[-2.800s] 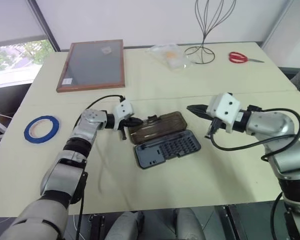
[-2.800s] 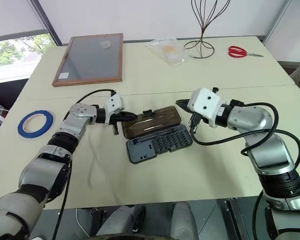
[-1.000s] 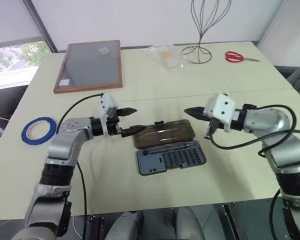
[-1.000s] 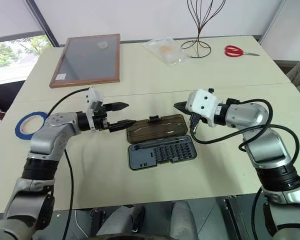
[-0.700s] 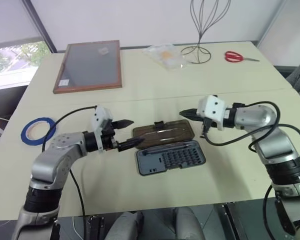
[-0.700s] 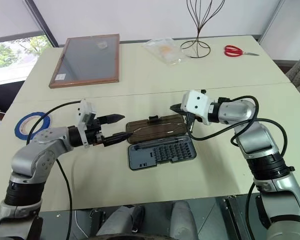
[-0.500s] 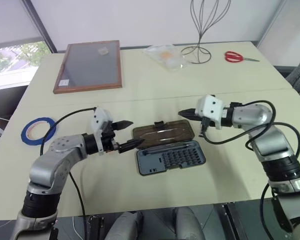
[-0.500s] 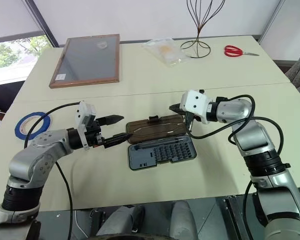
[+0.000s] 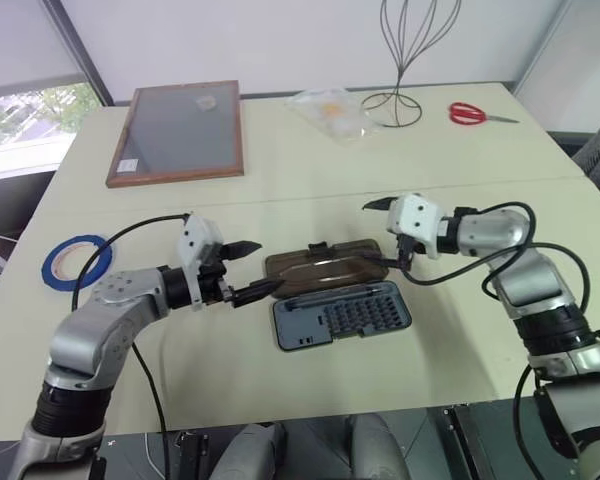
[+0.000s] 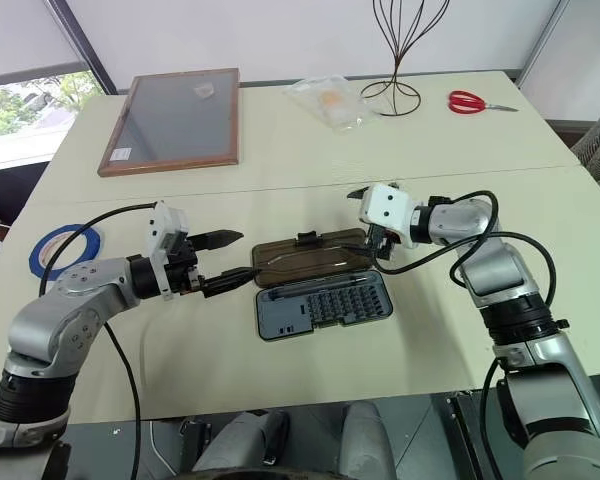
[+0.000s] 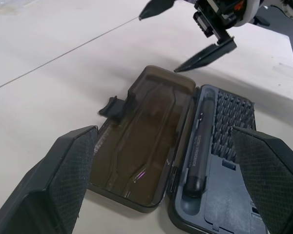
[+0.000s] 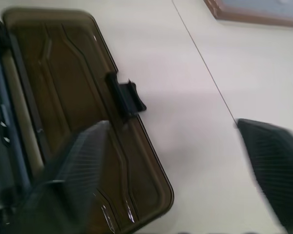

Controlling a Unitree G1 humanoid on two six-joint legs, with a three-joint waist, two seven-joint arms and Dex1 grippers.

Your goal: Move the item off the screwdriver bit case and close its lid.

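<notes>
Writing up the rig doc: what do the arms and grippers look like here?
Both arms are silver-grey metal with black joint bands and a loose black cable looping along each forearm. The left gripper and the right gripper each have a white boxy housing and two pointed black fingers with finely textured pads.

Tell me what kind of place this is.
Likely an office or lab room used as a test space: a large cream table beside a window, holding assorted household props such as red scissors, a roll of blue tape and an open screwdriver bit case.
</notes>
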